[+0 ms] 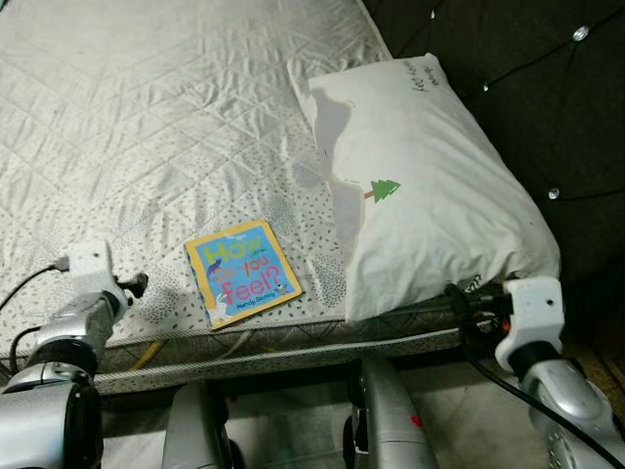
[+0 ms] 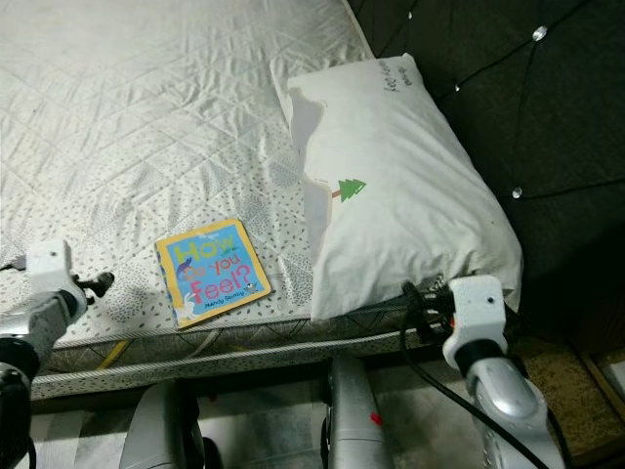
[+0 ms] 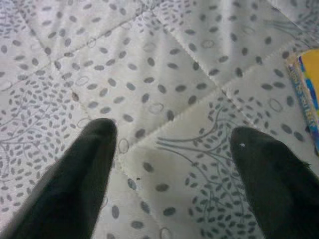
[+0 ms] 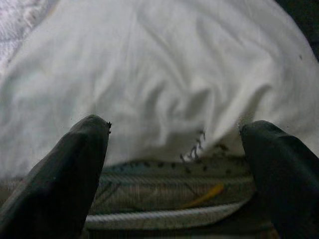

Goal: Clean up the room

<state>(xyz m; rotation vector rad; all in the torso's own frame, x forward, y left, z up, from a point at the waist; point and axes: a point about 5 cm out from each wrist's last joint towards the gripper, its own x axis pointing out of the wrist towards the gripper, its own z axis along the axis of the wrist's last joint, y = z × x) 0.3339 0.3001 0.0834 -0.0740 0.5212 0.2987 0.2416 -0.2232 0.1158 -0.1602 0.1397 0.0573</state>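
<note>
A blue and yellow children's book (image 1: 242, 272) lies flat on the quilted mattress (image 1: 146, 117) near its front edge. To the book's right a white pillow (image 1: 420, 186) with a small green tree print rests against the headboard end. My left gripper (image 1: 137, 285) hovers open just left of the book, low over the mattress; in the left wrist view its fingers (image 3: 89, 149) are spread and the book's edge (image 3: 306, 94) shows beside them. My right gripper (image 4: 174, 127) is open at the pillow's (image 4: 164, 74) front lower corner, by the mattress edge (image 4: 174, 184).
A dark tufted headboard (image 1: 547, 88) with shiny buttons stands to the right of the pillow. Below the mattress's front edge are my legs (image 1: 391, 410) and pale floor (image 1: 469, 420). A brown patch of floor (image 2: 566, 391) shows at the right.
</note>
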